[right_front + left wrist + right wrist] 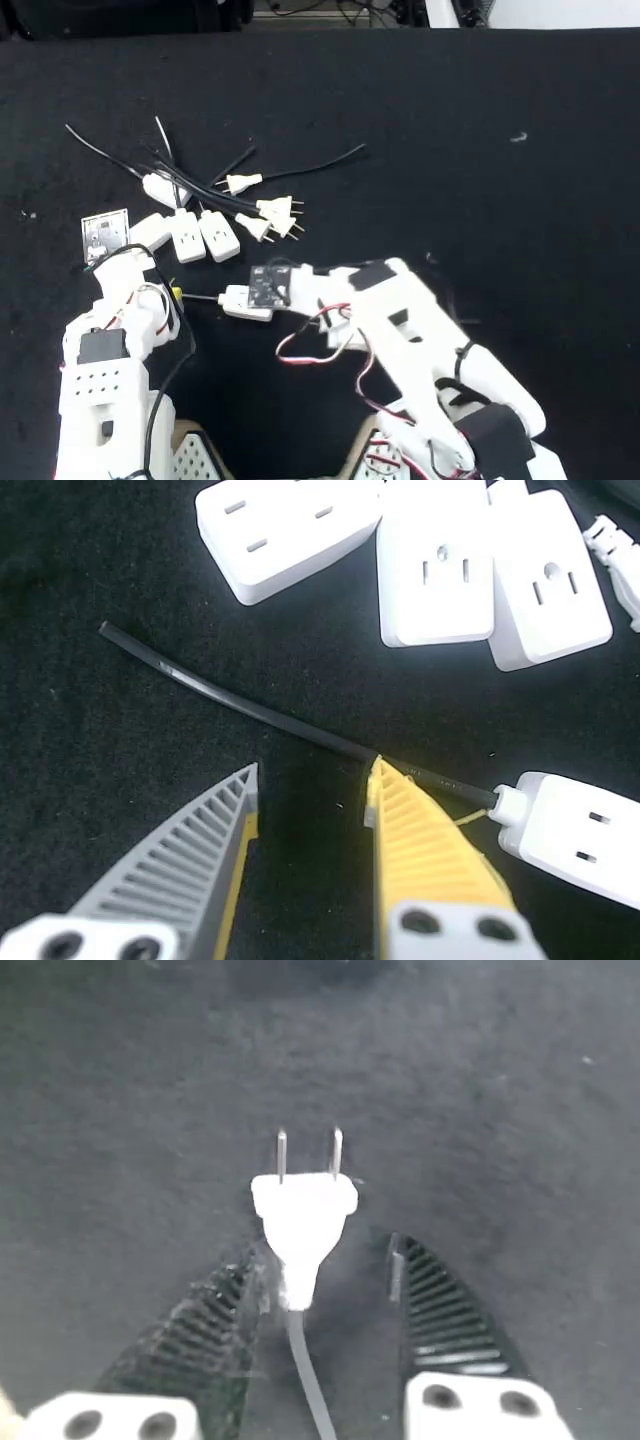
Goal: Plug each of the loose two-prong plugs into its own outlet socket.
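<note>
Three white outlet sockets point(187, 236) lie side by side at the left, and four loose two-prong plugs point(275, 209) with black cords lie just right of them. A fourth socket point(243, 301) with a short black cord point(250, 710) lies nearer the arms. My left gripper point(315, 770) is open, low over that cord, with the socket point(575, 825) beside its yellow finger point(420, 850). My right gripper point(322, 1255) is open around a white plug point(303, 1210) whose prongs point away from it. The plug's neck rests against one finger point(205, 1330). In the high view the right gripper point(262, 290) is to the right of the near socket.
A further white socket point(160, 188) lies among crossing black cords point(110, 155) behind the row. The small silver square point(104, 233) left of the sockets is the camera board on my left wrist. Black cloth point(500, 200) covers the table, bare on the right half.
</note>
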`<act>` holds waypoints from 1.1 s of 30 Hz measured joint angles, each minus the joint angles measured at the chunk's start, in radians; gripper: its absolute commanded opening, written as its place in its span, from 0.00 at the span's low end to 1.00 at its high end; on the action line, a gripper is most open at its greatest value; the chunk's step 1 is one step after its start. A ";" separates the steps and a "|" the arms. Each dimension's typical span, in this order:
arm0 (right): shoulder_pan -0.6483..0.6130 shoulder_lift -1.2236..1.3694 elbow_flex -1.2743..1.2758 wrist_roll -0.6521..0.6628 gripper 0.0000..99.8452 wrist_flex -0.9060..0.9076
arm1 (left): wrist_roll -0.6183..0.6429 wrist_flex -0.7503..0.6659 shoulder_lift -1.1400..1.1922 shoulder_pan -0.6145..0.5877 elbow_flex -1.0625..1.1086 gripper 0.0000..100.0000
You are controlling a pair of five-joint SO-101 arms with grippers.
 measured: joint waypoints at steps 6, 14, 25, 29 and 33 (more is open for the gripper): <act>0.026 0.003 0.003 0.029 0.17 -0.005 | 0.000 0.000 0.000 -0.028 0.000 0.18; 0.031 0.221 -0.153 0.035 0.16 0.072 | 0.000 0.000 0.000 -0.028 0.000 0.18; 0.068 0.302 -0.258 0.072 0.01 0.133 | 0.000 0.000 0.000 -0.028 0.000 0.18; 0.118 0.160 -0.222 0.072 0.01 0.212 | 0.000 0.000 0.000 -0.028 0.000 0.18; 0.123 -0.043 -0.219 0.069 0.01 0.296 | 0.000 0.000 0.000 -0.028 0.000 0.18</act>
